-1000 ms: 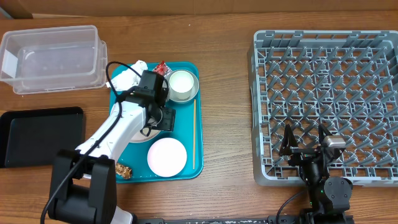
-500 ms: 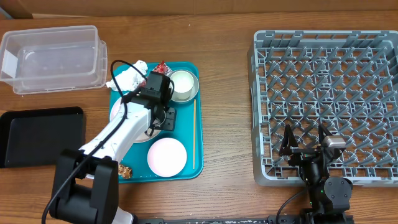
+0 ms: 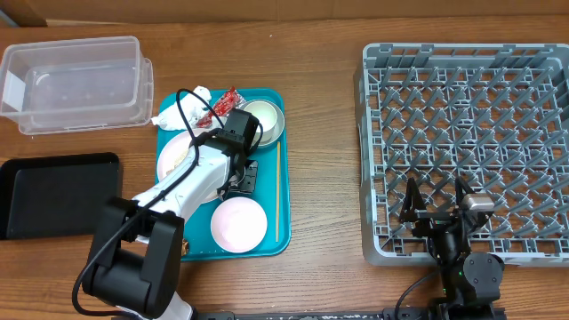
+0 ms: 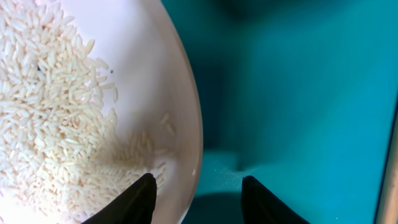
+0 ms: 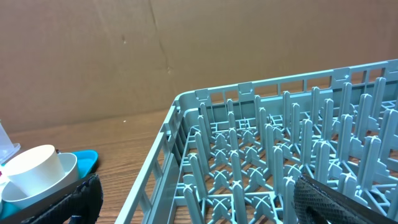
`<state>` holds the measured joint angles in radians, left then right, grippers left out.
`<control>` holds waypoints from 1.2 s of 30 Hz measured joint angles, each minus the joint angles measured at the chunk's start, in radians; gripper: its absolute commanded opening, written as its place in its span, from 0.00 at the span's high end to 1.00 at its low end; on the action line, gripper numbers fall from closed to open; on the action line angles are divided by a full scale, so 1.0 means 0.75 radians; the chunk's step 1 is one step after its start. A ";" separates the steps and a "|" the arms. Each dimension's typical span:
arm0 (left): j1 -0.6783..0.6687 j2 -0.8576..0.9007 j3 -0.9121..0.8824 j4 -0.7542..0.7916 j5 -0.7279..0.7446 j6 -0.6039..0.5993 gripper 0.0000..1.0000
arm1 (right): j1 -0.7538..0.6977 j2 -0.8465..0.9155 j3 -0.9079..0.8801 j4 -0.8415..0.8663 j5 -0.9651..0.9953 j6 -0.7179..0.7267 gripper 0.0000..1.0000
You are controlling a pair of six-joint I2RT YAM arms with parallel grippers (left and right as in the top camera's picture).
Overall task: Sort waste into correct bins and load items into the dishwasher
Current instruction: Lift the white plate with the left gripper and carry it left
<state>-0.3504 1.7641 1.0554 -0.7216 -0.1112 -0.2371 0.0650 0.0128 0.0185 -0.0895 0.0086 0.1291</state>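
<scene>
The pale plate [image 3: 173, 160] lies on the left of the teal tray, with loose rice [image 4: 56, 93] on it. My left gripper [image 3: 242, 175] is open and low at the plate's right rim [image 4: 186, 124]; one finger is over the rice, the other over the tray. The grey-rimmed bowl [image 3: 271, 120] holds the white cup [image 5: 34, 167]. The small pink bowl [image 3: 238, 222] sits at the tray's front. The napkin [image 3: 182, 105] and red wrapper [image 3: 229, 98] lie at the tray's back, the brown lump [image 3: 176, 244] at its front left. My right gripper [image 3: 436, 203] is open over the grey dish rack [image 3: 467, 107].
The clear tub [image 3: 76, 82] stands at the back left, and the black tray [image 3: 58, 191] lies in front of it. A thin wooden stick [image 3: 276, 191] lies along the right side of the teal tray [image 3: 267, 240].
My left arm has shifted slightly, keeping its gripper at the plate's right rim and partly covering the grey-rimmed bowl. The right arm has not moved.
</scene>
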 measured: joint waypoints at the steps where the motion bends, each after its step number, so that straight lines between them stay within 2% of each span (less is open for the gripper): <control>1: 0.000 0.000 0.000 -0.006 -0.004 -0.006 0.56 | 0.001 0.000 0.000 0.000 -0.001 0.000 0.00; 4: 0.000 0.000 0.000 -0.015 -0.009 -0.024 0.62 | 0.001 0.000 0.000 0.000 -0.001 0.000 0.00; 14: 0.000 0.000 -0.021 -0.005 -0.016 -0.033 0.67 | 0.001 0.000 0.000 0.000 -0.001 0.001 0.00; 20: 0.001 0.000 -0.067 0.026 -0.041 -0.035 0.77 | 0.001 0.000 0.000 0.000 -0.001 0.000 0.00; 28: -0.004 -0.001 -0.066 0.028 -0.079 -0.029 0.96 | 0.001 0.000 0.000 -0.001 -0.001 0.000 0.00; 36: -0.005 -0.002 -0.027 -0.091 -0.093 -0.025 0.96 | 0.000 0.000 0.000 0.000 -0.001 0.001 0.00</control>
<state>-0.3538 1.7630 1.0348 -0.7898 -0.1806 -0.2562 0.0650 0.0128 0.0185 -0.0895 0.0082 0.1295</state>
